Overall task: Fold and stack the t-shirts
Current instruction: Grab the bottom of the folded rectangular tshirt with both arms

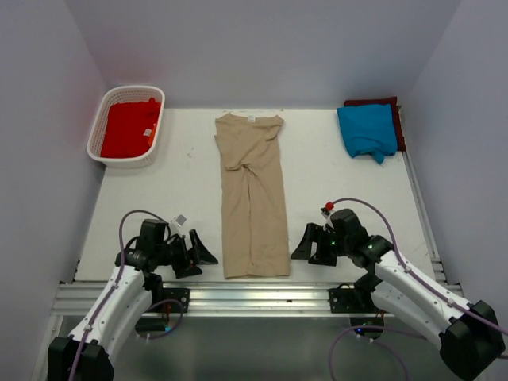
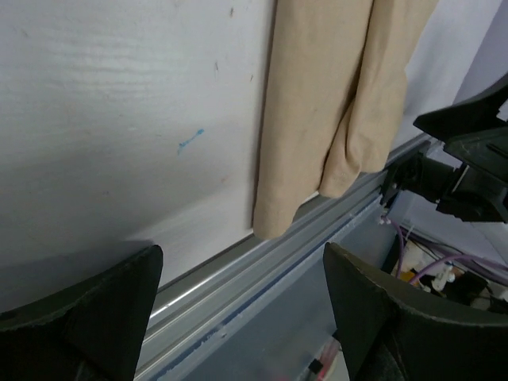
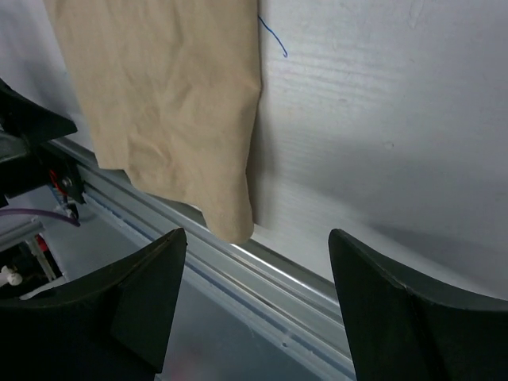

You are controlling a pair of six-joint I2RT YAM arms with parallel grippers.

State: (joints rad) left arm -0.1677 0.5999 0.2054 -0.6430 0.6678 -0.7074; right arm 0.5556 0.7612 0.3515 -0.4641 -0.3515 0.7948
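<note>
The tan shirt [image 1: 252,198] lies as a long folded strip on the surface [image 1: 171,190], with its hem at the near edge. The left fingers [image 1: 198,255] and right fingers [image 1: 308,248] flank that hem, spread wide and holding nothing. A pinch that catches only the top layer would likely pull the fold apart.

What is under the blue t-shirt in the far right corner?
A dark maroon cloth lies under the blue t-shirt, showing only along its far and right edges. The rest of it, and anything beneath, is covered.
</note>
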